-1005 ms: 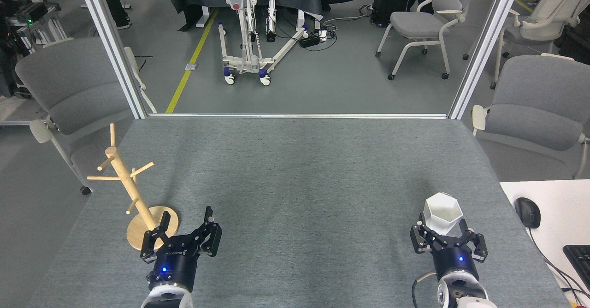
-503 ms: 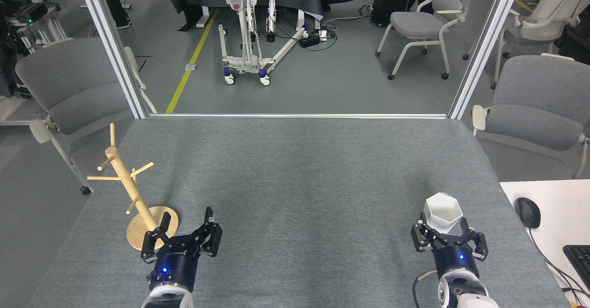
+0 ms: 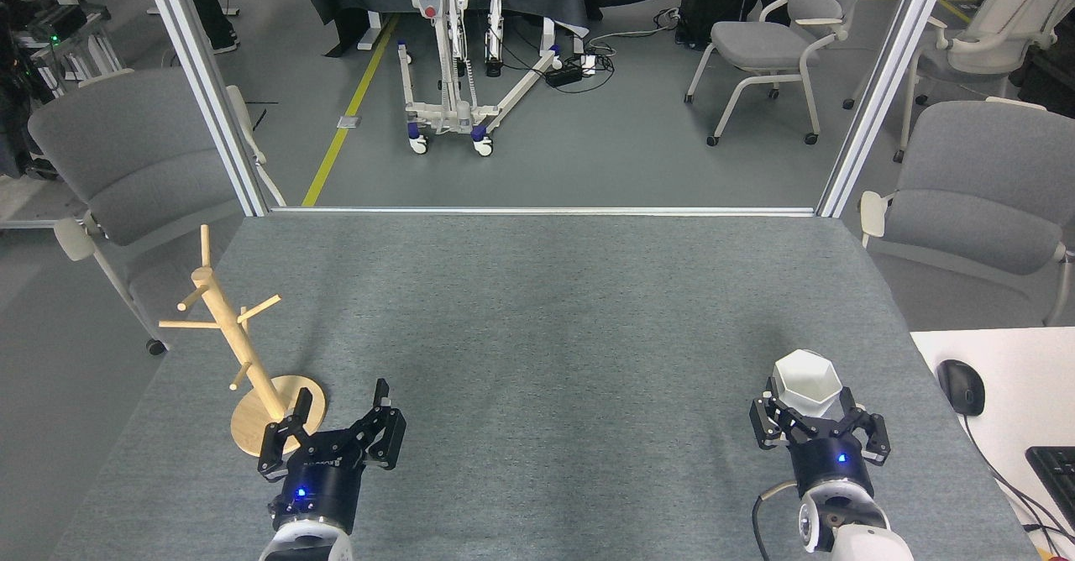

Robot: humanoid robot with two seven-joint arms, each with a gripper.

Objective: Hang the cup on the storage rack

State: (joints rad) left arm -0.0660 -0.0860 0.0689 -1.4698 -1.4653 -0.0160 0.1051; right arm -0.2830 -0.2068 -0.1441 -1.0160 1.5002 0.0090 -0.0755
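Note:
The white faceted cup (image 3: 807,383) stands upright on the grey table near the front right. My right gripper (image 3: 809,410) is open, its black fingers on either side of the cup's lower part; whether they touch it is unclear. The wooden storage rack (image 3: 225,326) stands at the front left on its round base (image 3: 250,428), its angled pegs bare. My left gripper (image 3: 343,403) is open and holds nothing, just right of the rack's base, with one finger (image 3: 301,406) overlapping the base's edge.
The grey felt table (image 3: 537,334) stretches ahead to a metal frame at its far edge. A white desk with a black mouse (image 3: 961,386) and a keyboard (image 3: 1055,473) adjoins on the right. Grey chairs (image 3: 983,191) flank the table.
My right gripper has crept slightly forward onto the cup, so its fingers sit a little further along the cup's sides. The left arm, cup and rack have not moved.

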